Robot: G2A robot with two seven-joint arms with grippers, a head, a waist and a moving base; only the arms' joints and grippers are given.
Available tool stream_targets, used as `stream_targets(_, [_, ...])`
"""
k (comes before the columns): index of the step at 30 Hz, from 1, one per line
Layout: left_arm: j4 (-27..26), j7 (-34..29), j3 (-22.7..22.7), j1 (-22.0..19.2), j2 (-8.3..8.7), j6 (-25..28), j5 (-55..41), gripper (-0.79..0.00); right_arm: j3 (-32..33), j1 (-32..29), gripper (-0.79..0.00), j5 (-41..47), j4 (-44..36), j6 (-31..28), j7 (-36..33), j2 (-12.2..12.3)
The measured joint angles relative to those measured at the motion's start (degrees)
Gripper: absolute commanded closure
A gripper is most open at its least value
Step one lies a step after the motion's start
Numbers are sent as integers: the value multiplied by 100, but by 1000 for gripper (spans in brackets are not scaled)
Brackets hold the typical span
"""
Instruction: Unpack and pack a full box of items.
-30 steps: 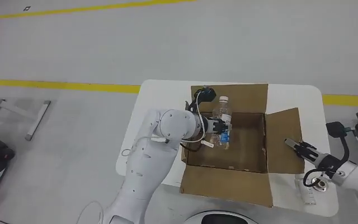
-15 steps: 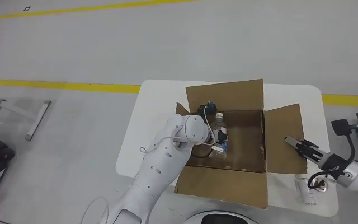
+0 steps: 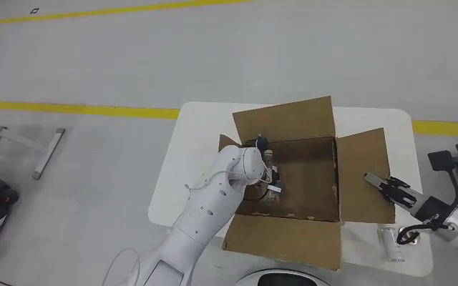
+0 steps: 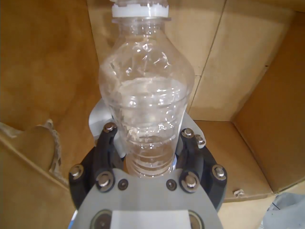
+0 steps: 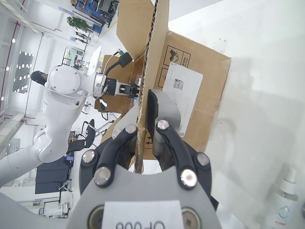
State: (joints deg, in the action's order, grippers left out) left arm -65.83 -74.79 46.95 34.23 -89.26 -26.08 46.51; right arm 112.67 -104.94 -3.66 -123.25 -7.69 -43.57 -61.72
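left gripper and bottle block the left side of the box; its floor's right half lies open from above, fenced by the raised far flap and right flap.

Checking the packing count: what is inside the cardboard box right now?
Inside the cardboard box: a clear bottle in the left gripper, and bare floor. The arm covers the corner beneath it; anything there is hidden.

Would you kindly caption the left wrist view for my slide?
Left hand grips a clear bottle inside the cardboard box.
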Motion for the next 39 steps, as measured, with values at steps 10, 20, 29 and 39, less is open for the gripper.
stream_targets(10, [187, 78, 23, -93, -47, 73, -149, -785, 29, -16, 0, 68, 26, -24, -66, 19])
stream_targets(20, [-301, 184, 190, -82, 2, 190, -44, -785, -151, 220, 0, -353, 516, 51, -62, 60])
stream_targets(29, [-1320, 148, 447, 251, 129, 719, -32, -785, -337, 401, -785, -713, 1058, 42, -85, 95])
stream_targets(39, [-1934, -37, 525, 383, 200, 719, 234, -785, 168, 162, -785, -1129, 832, -139, 427, 112])
